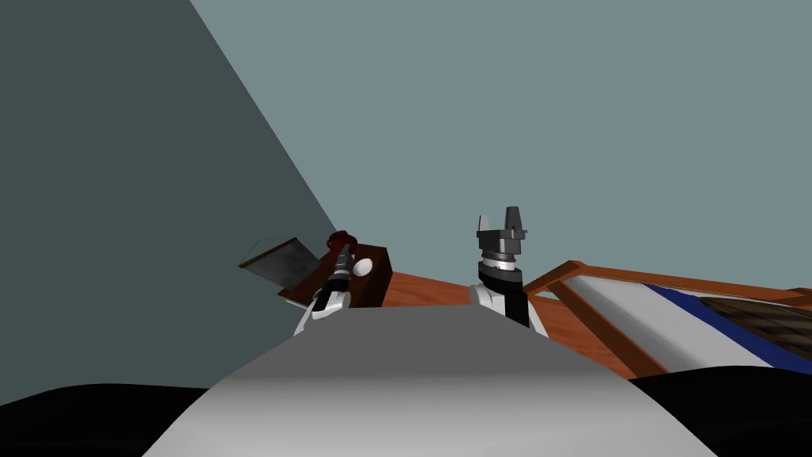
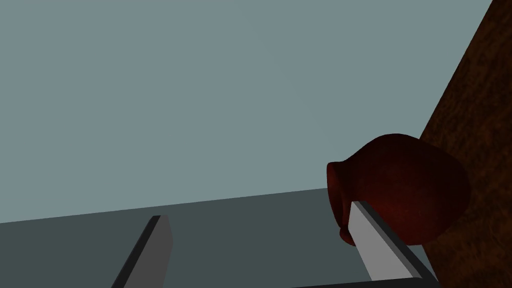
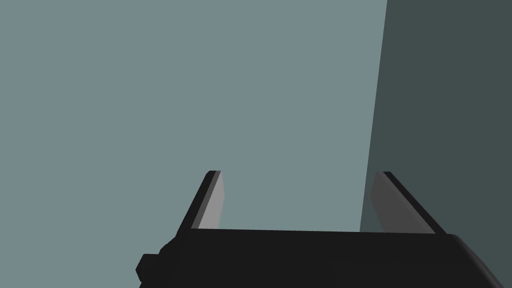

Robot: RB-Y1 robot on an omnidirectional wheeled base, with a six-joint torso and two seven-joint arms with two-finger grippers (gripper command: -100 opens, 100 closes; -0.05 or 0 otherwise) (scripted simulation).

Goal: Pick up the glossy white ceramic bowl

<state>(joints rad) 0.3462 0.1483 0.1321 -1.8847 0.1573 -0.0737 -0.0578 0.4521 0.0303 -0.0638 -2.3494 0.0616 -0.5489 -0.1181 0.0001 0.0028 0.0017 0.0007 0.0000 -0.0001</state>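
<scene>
A small white bowl (image 1: pixel 362 267) sits on top of a dark brown cabinet (image 1: pixel 375 284) in the head view. My left forearm lies right beside the bowl, reaching past it toward a dark red vase (image 1: pixel 342 238). In the left wrist view my left gripper (image 2: pixel 260 220) is open with nothing between its fingers. One fingertip (image 2: pixel 367 227) lies against or just in front of the red vase (image 2: pixel 400 185), with the brown cabinet top (image 2: pixel 475 150) beyond. My right gripper (image 1: pixel 501 222) is raised in front of the wall, open and empty (image 3: pixel 302 200).
A grey slanted panel (image 1: pixel 279 262) stands just left of the cabinet near the wall corner. A bed with a brown frame (image 1: pixel 591 317) and a white and blue cover (image 1: pixel 682 317) lies to the right. Brown floor (image 1: pixel 428 289) shows between cabinet and bed.
</scene>
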